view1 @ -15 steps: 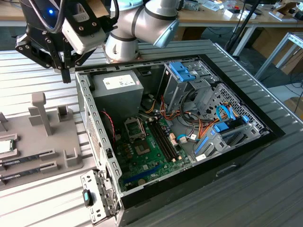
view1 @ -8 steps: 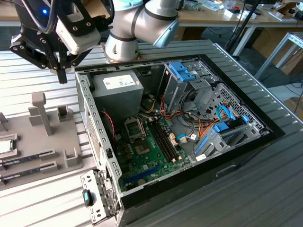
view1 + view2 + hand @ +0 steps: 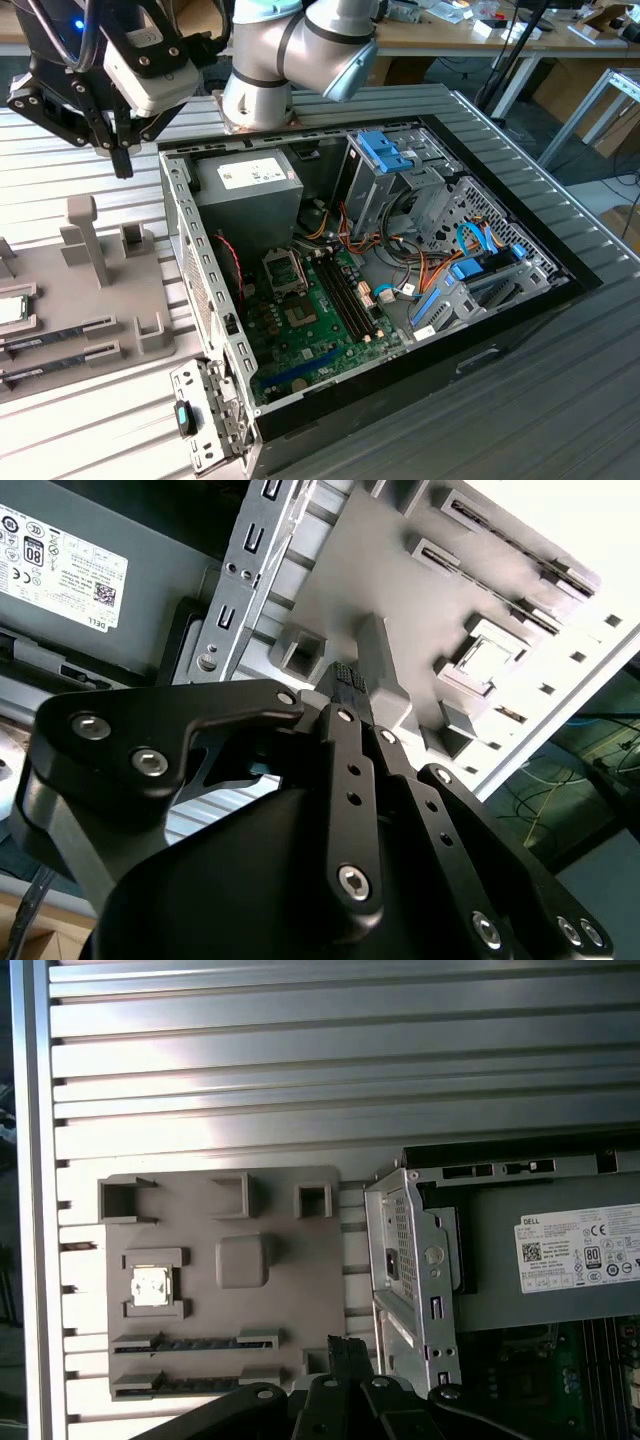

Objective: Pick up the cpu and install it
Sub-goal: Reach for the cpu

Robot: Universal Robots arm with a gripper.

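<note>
The gripper is hanging closed and empty at the exterior view's upper left — the cpu is lying flat in the tray, well apart toward the lower-left edge.

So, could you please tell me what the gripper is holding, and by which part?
Nothing: the gripper is empty above the grey tray, while the cpu lies in its tray pocket.

We find clear air above the cpu on the grey tray, a tall post rising near it, the case wall edging the tray, the socket reachable from above, power supply and cables crowding near.
</note>
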